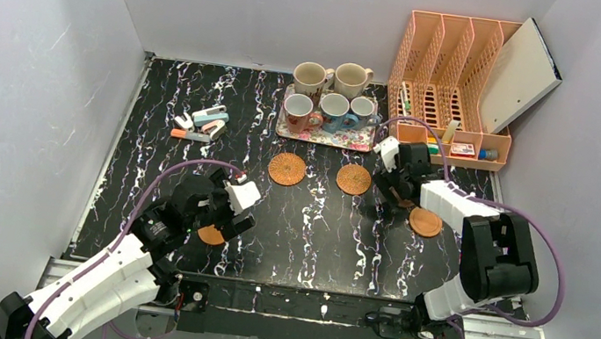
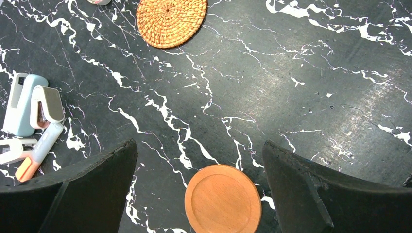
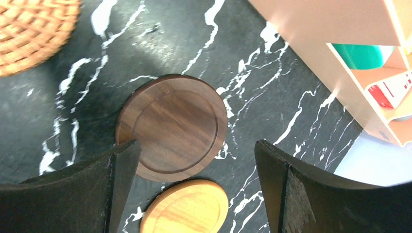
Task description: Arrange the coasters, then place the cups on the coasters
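Note:
Five cups stand on and behind a floral tray at the back. Two woven coasters lie in front of it. My left gripper hovers open over a smooth orange coaster, which lies flat between the fingers and touches neither; gripper. My right gripper is open above a dark wood coaster, with another smooth orange coaster just beside it, also seen from above. The right gripper hides the dark coaster from above.
A peach desk organizer with a white board leaning in it fills the back right corner; its wall is close to my right gripper. Staplers and small tools lie at the back left, staplers. White walls enclose the table.

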